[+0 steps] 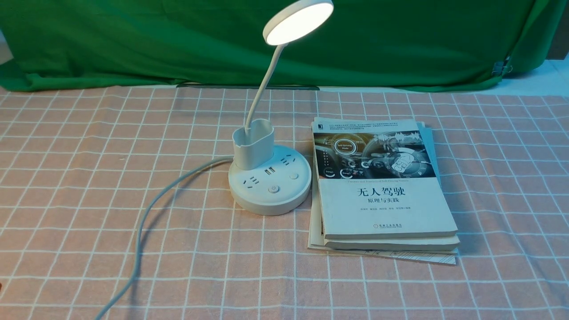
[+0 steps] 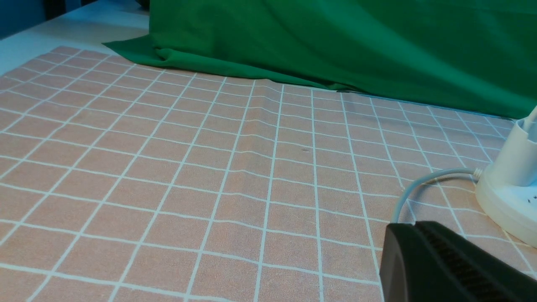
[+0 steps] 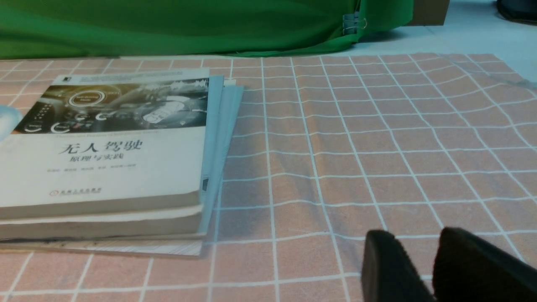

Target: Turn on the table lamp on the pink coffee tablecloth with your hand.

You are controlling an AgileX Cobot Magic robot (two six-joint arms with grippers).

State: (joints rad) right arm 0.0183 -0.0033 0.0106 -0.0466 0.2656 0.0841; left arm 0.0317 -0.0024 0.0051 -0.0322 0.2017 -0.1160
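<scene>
Left jaws cropped, state unclear, table lamp (image 1: 269,178) head cut off

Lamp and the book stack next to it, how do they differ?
The lamp stands tall on a round base, its disc head glowing; the book stack lies flat and rectangular. The lamp is plain white with a cord; the top book has a printed cover. Both rest on the tablecloth.

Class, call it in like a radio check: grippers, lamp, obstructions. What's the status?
Left gripper shut, empty; right gripper slightly open, empty. Table lamp lit, head glowing. Book stack beside base, buttons unobstructed.
</scene>
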